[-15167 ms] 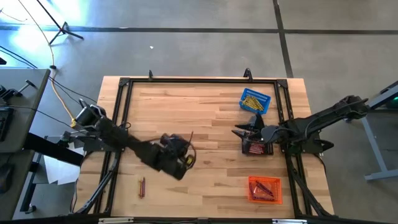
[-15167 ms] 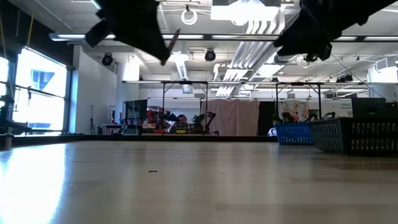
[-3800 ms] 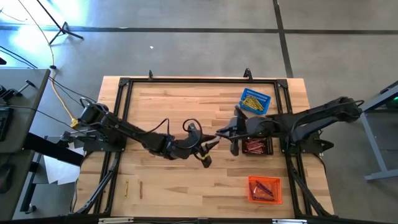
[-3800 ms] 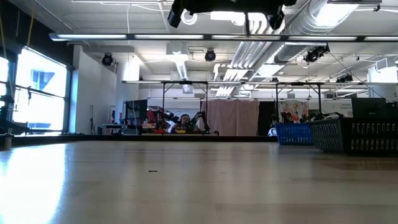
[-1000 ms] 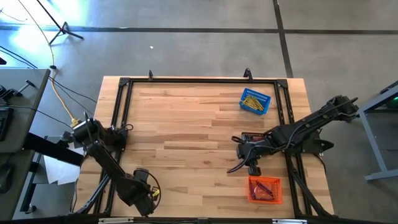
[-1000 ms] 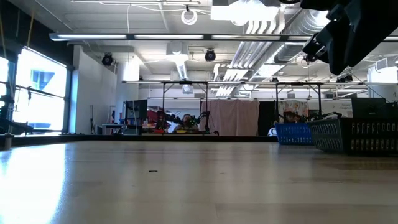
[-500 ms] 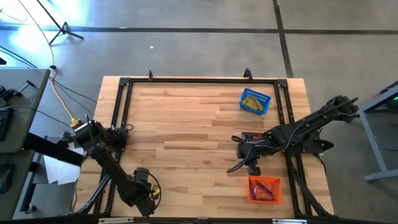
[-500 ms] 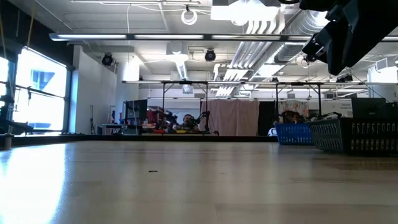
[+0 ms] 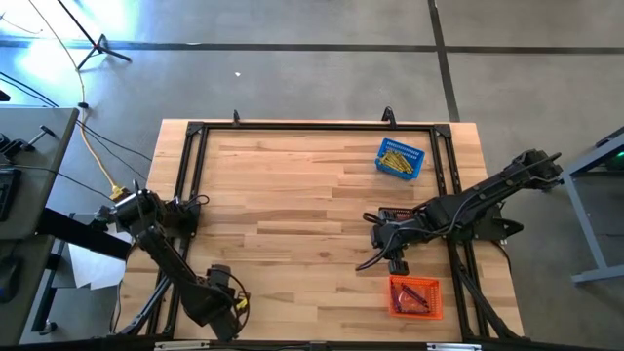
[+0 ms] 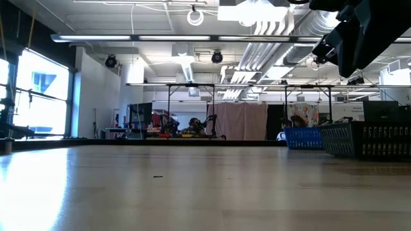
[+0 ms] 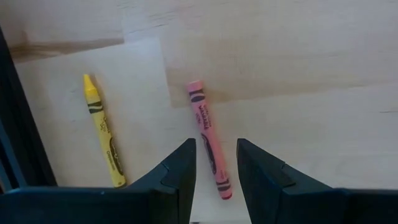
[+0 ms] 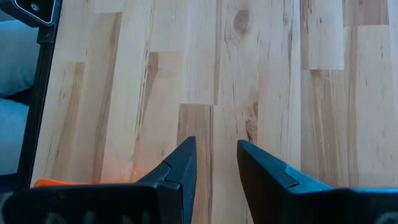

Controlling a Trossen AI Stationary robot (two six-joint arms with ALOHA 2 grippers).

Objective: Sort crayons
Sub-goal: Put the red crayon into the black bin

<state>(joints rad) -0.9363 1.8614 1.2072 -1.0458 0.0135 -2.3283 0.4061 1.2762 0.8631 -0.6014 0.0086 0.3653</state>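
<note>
In the left wrist view a pink crayon point(image 11: 208, 146) and a yellow crayon point(image 11: 102, 130) lie flat on the wood near the table's front left corner. My left gripper point(image 11: 214, 144) hangs open above them, pointing down, with one finger on either side of the pink crayon's lower half and apart from it. In the high view that gripper point(image 9: 224, 308) hides both crayons. My right gripper point(image 12: 214, 142) hangs open over bare wood at the right point(image 9: 382, 246), with nothing between its fingers.
A blue basket point(image 9: 401, 158) with yellow crayons stands at the far right. An orange basket point(image 9: 414, 296) with red crayons sits at the near right. A black basket point(image 9: 395, 216) is partly hidden under my right arm. A dark frame rail point(image 11: 15, 118) runs beside the yellow crayon.
</note>
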